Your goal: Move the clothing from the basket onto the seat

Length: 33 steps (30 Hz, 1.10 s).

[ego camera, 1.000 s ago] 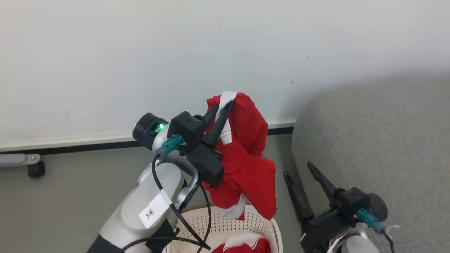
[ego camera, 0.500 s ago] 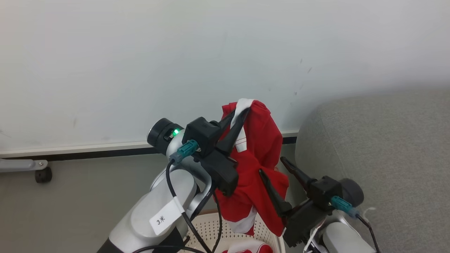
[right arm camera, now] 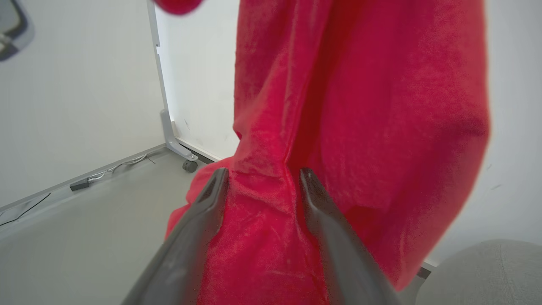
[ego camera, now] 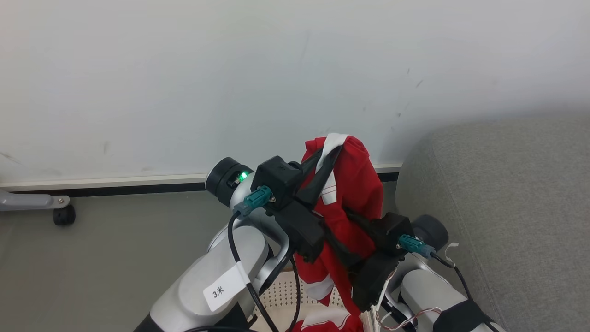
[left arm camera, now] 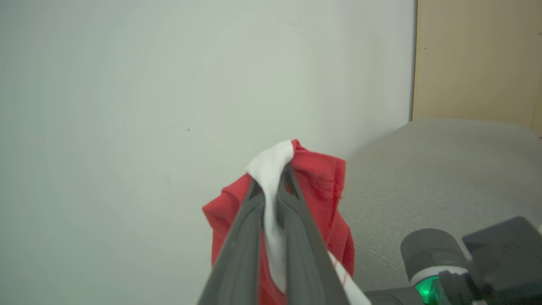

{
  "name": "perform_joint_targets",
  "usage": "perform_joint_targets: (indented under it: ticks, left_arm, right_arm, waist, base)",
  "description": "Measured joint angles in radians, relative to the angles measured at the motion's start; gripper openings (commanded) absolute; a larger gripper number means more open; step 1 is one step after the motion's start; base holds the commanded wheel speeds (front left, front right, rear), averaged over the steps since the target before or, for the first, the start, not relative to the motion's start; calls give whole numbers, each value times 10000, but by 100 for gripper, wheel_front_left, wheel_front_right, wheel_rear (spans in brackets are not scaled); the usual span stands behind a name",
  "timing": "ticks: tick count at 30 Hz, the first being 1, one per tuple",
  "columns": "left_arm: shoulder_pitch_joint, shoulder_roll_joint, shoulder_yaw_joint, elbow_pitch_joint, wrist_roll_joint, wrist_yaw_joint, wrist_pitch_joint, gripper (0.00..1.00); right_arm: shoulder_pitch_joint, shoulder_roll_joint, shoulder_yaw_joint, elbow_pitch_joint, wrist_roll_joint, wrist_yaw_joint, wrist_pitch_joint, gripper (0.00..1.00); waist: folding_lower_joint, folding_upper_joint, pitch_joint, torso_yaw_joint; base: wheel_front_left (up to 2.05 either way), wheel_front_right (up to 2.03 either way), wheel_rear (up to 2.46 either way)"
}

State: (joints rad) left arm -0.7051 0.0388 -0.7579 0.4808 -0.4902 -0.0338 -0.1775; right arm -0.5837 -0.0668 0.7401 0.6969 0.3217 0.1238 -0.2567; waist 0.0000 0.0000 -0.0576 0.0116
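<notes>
A red garment of the clothing (ego camera: 357,180) with a white band hangs in the air in front of the wall. My left gripper (ego camera: 331,150) is shut on its top edge; in the left wrist view the white band is pinched between the fingertips of that gripper (left arm camera: 271,178). My right gripper (right arm camera: 262,171) reaches into the hanging cloth lower down, its fingers apart with a red fold between them. Below, the cream perforated basket (ego camera: 279,295) holds more red and white clothing (ego camera: 325,320). The grey seat (ego camera: 507,207) rises at the right.
A white wall with a dark baseboard stands behind. A castor of a wheeled frame (ego camera: 63,215) sits on the grey floor at the left. A cable (right arm camera: 106,171) lies along the wall's foot. A beige panel (left arm camera: 478,59) stands beyond the seat.
My right gripper has swung up and left from beside the seat into the hanging garment, fingers now either side of a fold. The head view has shifted. The left grip is unchanged.
</notes>
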Motion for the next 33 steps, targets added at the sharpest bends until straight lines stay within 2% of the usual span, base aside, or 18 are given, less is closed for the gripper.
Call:
perform_joint_targets:
  ticks: [1, 9, 11, 13, 22, 33]
  left_arm:
    - [0, 0, 0, 10, -21, 0, 2, 0]
    - [15, 29, 222, 247, -94, 165, 84, 0]
    - [68, 81, 360, 278, -127, 244, 71, 34]
    - [199, 169, 464, 334, -194, 265, 29, 99]
    - [886, 470, 815, 548, -548, 525, -194, 100]
    - [1979, 706, 836, 470, -591, 602, -416, 100]
  right_arm:
    - [-58, 0, 82, 79, 86, 0, 0, 0]
    - [-186, 2, 301, 355, 805, 4, 0, 0]
    - [-233, 0, 293, 339, 986, 6, 0, 0]
    - [-237, -33, 278, 311, 1154, 6, 0, 0]
    - [-594, -811, -297, -42, 1379, 6, 2, 0]
    - [-429, -1791, -982, -656, 1379, -8, 0, 0]
  waist:
    - [0, 0, 24, 14]
    - [0, 0, 133, -26]
    - [1, 0, 147, -95]
    - [1, 0, 157, -179]
    - [0, 0, 173, -670]
    - [0, 0, 114, -1495]
  base:
    - [0, 0, 0]
    - [0, 0, 0]
    - [0, 0, 0]
    - [0, 0, 0]
    - [0, 0, 0]
    - [0, 0, 0]
